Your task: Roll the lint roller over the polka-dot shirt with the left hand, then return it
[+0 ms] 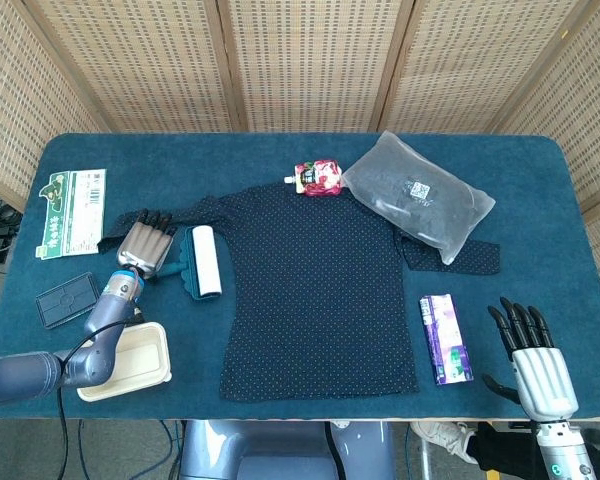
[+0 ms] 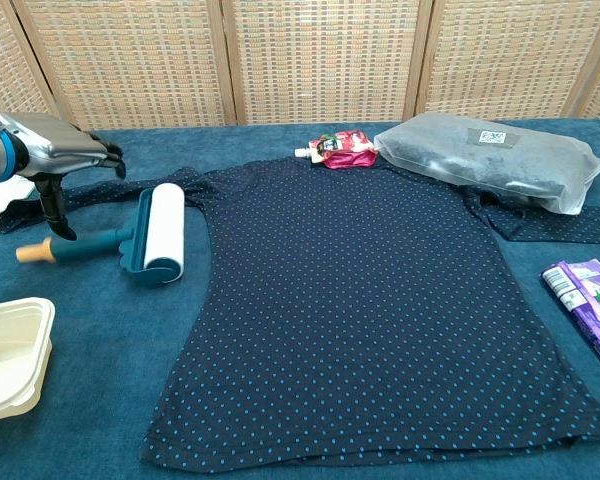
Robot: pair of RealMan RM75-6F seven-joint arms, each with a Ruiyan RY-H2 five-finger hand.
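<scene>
The dark polka-dot shirt (image 1: 320, 290) (image 2: 380, 300) lies spread flat on the blue table. The lint roller (image 1: 202, 262) (image 2: 165, 232), white with a teal frame and an orange-tipped handle, lies on the table just off the shirt's left edge, beside the sleeve. My left hand (image 1: 145, 243) (image 2: 52, 160) hovers over the handle with its fingers spread and nothing gripped; one finger hangs down close to the handle. My right hand (image 1: 535, 365) rests open near the front right table edge, away from the shirt.
A grey plastic bag (image 1: 417, 195) covers the shirt's right sleeve. A red pouch (image 1: 320, 178) sits by the collar and a purple packet (image 1: 445, 338) right of the shirt. A cream container (image 1: 130, 362), a dark case (image 1: 68, 300) and a green-white card (image 1: 72, 212) lie at left.
</scene>
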